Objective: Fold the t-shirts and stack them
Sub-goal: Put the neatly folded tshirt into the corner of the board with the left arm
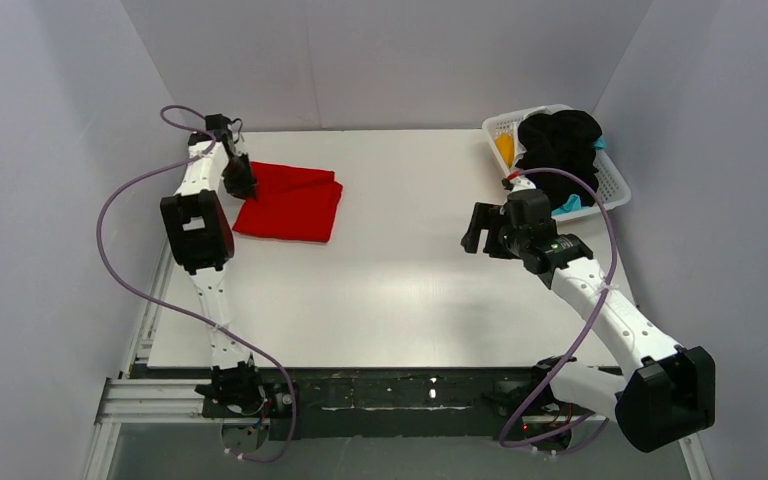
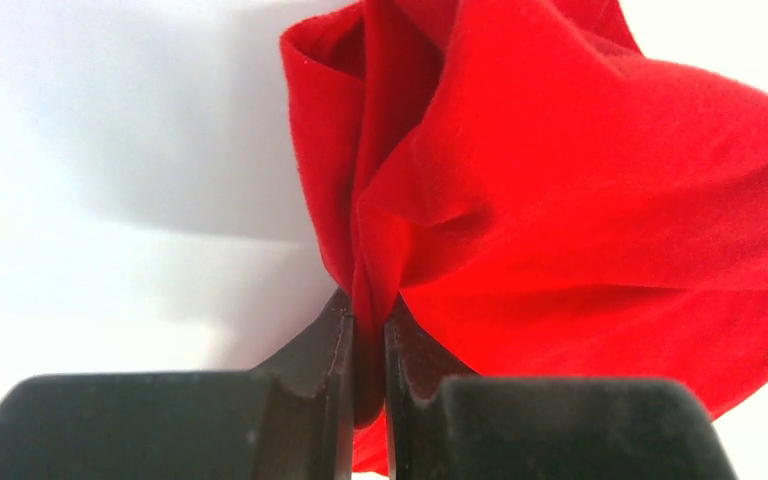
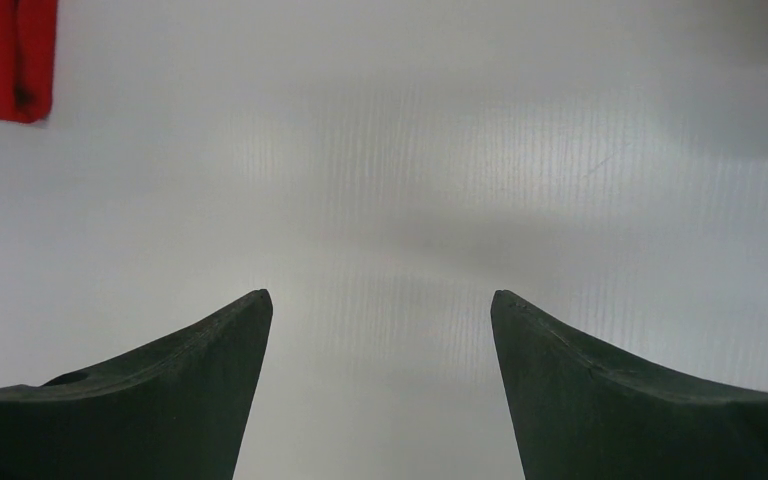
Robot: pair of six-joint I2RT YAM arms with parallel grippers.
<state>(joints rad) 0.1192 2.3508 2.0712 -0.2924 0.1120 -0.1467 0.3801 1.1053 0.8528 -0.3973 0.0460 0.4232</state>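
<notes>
On the white table (image 1: 410, 300), the folded bright red cloth t-shirt (image 1: 295, 205) lies far left, a bunched fold clamped in the left gripper (image 2: 368, 325), which should probably move low and slow to keep the layers aligned, while the right gripper (image 3: 380, 300) hangs open, empty.

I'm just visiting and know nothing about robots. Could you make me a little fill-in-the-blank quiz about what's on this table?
1. The t-shirt pinched in the left fingers is coloured ____.
2. The right fingers are not shut but ____, holding nothing.
3. The black t-shirt lies piled in the white ____.
Missing words: red; open; basket.
</notes>
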